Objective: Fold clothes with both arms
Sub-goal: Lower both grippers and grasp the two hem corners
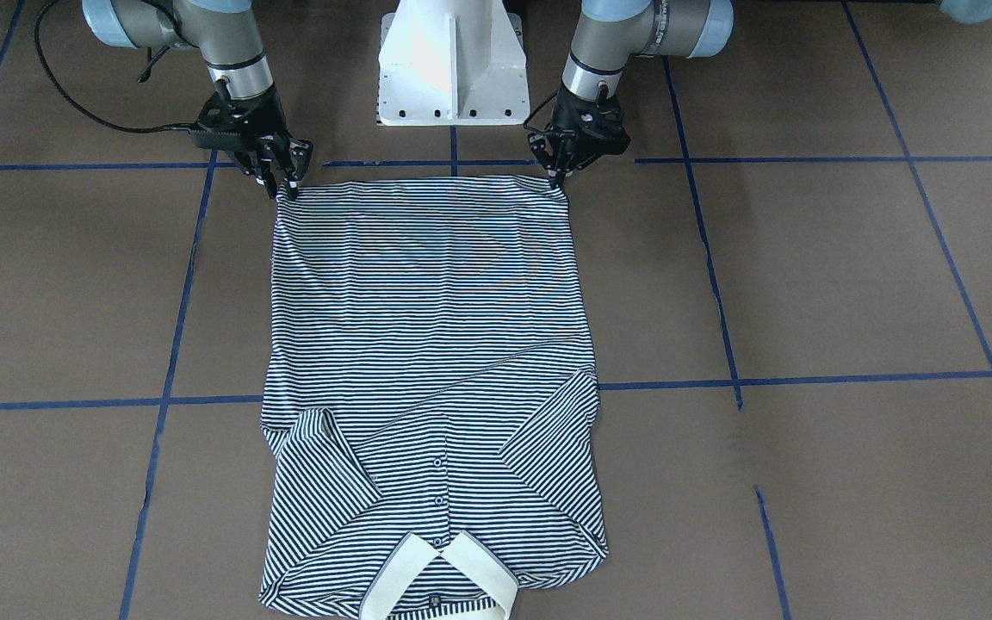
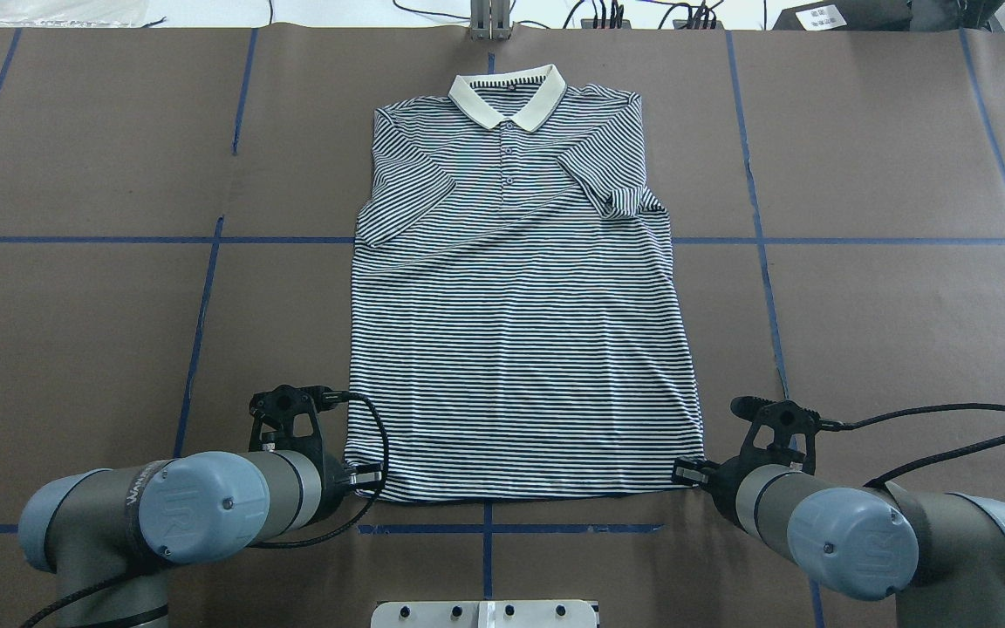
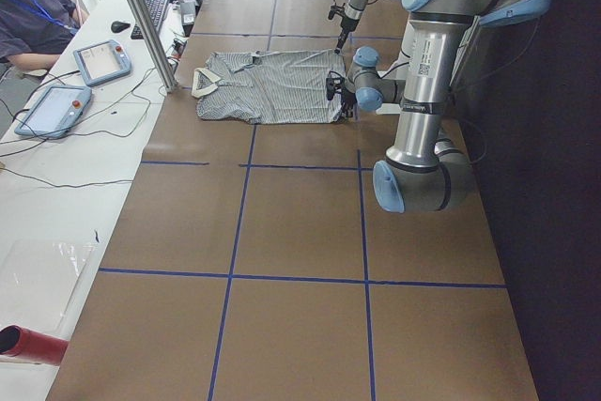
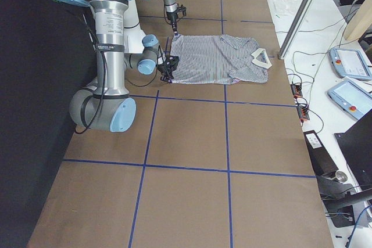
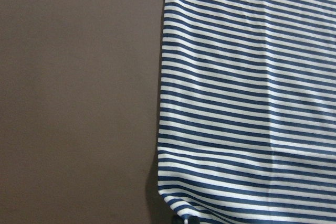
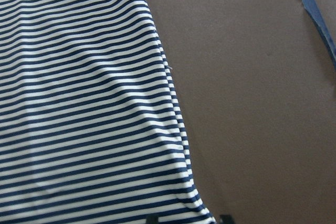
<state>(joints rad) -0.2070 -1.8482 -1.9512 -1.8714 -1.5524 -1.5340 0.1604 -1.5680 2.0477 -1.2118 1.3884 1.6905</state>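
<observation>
- Presently, the table [image 1: 849,275] carries the shirt [image 1: 431,310] lying flat, both hem corners at the fingertips and the collar [image 1: 440,579] at the end farthest from them.
- Right gripper [image 1: 283,188]: fingers apart, astride its hem corner. If they close on the top layer alone, the back layer would likely drag on the lift.
- Left gripper [image 1: 557,179]: tips at the other corner; closed on the cloth. A miss here would likely skew the fold.
</observation>
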